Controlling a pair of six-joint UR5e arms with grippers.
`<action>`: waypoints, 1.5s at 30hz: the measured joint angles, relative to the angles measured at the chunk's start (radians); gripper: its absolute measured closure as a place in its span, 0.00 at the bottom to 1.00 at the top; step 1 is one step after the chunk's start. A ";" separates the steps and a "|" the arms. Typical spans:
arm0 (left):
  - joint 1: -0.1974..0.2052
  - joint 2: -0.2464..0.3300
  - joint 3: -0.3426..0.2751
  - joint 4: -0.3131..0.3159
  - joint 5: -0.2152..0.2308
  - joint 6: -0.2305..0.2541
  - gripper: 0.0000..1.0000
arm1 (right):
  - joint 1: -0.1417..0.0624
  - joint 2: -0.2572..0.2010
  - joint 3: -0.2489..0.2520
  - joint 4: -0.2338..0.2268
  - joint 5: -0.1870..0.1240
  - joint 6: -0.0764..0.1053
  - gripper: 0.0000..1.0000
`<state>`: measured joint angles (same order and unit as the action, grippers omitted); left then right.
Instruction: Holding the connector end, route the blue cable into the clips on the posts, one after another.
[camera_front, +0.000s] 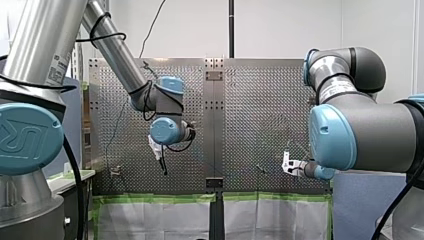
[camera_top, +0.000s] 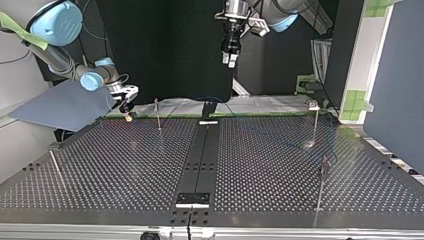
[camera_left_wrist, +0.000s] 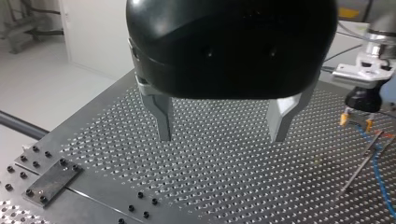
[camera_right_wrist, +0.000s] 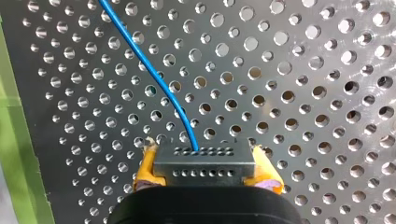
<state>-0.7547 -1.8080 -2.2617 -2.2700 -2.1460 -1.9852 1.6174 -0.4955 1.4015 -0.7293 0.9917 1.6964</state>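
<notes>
In the right wrist view my right gripper is shut on a grey connector block, with a yellow pad on each side. The blue cable runs from the block across the perforated plate. In the top view this gripper hangs low at the table's far left, beside a thin post. My left gripper is open, and nothing sits between its metal fingers. It hovers high over the far middle of the table. The left wrist view shows the right gripper and the cable off to one side.
More thin posts stand on the perforated table: one at the top view's far right, one at the near right, one at the near left. A dark centre strip runs down the table. Green tape lines the table's edge.
</notes>
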 joint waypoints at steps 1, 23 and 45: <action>0.000 0.007 -0.009 -0.001 0.005 0.003 0.00 | 0.000 0.000 0.000 0.000 -0.001 0.000 1.00; 0.001 0.051 -0.108 0.039 0.070 0.022 0.00 | 0.000 0.001 0.000 -0.001 -0.002 0.000 1.00; 0.001 0.051 -0.108 0.039 0.070 0.022 0.00 | 0.000 0.001 0.000 -0.001 -0.002 0.000 1.00</action>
<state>-0.7536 -1.7569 -2.3700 -2.2306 -2.0762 -1.9634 1.6176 -0.4949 1.4014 -0.7304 0.9896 1.6969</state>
